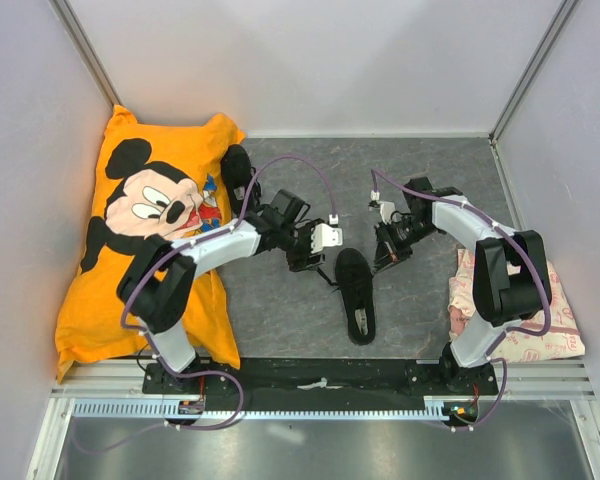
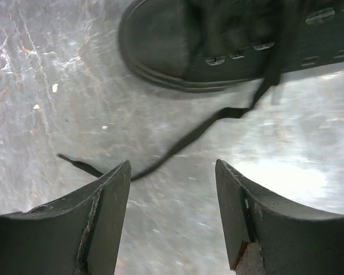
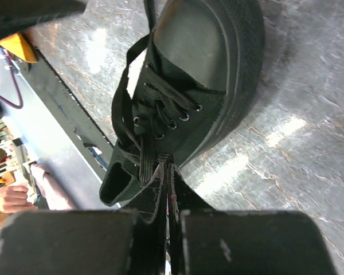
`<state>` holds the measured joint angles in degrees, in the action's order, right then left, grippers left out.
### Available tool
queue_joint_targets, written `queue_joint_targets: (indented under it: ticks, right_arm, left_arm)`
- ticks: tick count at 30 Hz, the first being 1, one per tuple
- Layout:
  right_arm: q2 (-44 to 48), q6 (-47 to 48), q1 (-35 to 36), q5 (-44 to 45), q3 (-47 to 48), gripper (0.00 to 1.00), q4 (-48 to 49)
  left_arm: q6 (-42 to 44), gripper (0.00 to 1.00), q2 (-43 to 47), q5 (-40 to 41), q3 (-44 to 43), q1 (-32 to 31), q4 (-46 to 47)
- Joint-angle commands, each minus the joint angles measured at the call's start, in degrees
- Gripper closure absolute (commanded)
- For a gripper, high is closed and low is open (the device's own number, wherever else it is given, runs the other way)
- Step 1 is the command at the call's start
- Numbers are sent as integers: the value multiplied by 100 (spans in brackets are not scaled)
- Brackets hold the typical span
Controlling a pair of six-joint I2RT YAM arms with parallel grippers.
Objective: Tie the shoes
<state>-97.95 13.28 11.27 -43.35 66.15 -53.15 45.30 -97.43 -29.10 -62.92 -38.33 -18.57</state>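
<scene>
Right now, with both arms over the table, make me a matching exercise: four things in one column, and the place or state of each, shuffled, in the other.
Things:
1. left fingers
2. right fingers
3. orange pillow
4. pink cloth

Places and states:
A. shut on the laces of the black shoe
B. at the right edge of the table
C. apart, nothing between them
D. along the table's left side

Pairs: 1-C, 2-A, 3-D, 4-B.

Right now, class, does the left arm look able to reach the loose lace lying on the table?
Probably yes: the left gripper is open just short of the loose lace, which lies bare on the table beside the shoe.
</scene>
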Motion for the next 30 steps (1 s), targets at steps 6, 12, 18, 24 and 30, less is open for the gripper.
queue_joint_targets:
  ticks: [6,12,18,24,30]
  right_arm:
    - [171,26,51,275,258,100,-38]
    - [233,43,77,371,284,100,-64]
    - [259,122,95,494,319,100,-143]
    - [426,280,95,924,258,100,-161]
    - [742,579,86,1478,153,100,-319]
  left_arm:
    - [1833,33,-926,-237,-801,150,-498]
    - [2483,44,-1235,-34,-836,141,-929]
    - [2799,79,-1279,247,-793,150,-1517]
    - [2774,99,-464,203,-90,185,-1650]
    - [2511,98,197,142,508,185,-1659]
